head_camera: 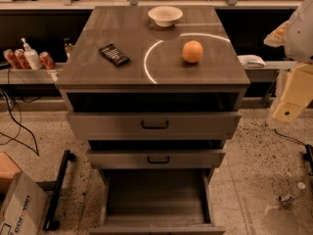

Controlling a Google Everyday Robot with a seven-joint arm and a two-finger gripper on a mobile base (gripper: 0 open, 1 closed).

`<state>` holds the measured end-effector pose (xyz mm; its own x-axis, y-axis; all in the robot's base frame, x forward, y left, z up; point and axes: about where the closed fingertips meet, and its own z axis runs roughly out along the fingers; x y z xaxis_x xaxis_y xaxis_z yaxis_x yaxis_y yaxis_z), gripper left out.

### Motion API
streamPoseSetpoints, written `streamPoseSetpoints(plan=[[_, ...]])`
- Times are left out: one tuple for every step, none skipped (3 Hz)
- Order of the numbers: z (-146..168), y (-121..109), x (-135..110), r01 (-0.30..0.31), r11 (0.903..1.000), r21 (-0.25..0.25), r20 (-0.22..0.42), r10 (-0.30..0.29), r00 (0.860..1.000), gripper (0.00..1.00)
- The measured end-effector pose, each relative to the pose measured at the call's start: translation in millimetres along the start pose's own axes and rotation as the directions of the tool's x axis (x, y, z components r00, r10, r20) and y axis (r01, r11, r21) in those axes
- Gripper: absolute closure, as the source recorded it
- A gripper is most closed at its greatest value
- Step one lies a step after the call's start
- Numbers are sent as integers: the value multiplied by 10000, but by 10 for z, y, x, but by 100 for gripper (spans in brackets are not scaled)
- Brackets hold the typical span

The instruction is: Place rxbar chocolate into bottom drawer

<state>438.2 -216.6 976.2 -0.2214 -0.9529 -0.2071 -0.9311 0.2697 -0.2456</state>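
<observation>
Rxbar chocolate (114, 54) lay flat on cabinet top (98, 72); looked light, thin, slick. You'd pinch across its narrow width. Gripper (278, 35) sat far right, open and empty.

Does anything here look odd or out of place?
A plastic bottle lies tipped on the floor right of the cabinet, like litter. The black bar sits askew on top. The robot's claw hangs off to the right.

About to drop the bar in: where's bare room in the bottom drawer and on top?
The bottom drawer floor is bare wall to wall. On top, free front strip before rxbar chocolate and orange; bowl crowds the back. The gripper hangs off right.
</observation>
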Motion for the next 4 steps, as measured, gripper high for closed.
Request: streamPoseSetpoints(plan=[[-15, -7, -19, -6, 10000, 70, 91, 6, 10000, 0], [29, -106, -296, 249, 9987, 437, 503, -271, 9984, 0], [103, -259, -664, 515, 9965, 662, 1372, -602, 9887, 0], [224, -439, -1002, 514, 9976, 459, 2430, -611, 9681, 0]])
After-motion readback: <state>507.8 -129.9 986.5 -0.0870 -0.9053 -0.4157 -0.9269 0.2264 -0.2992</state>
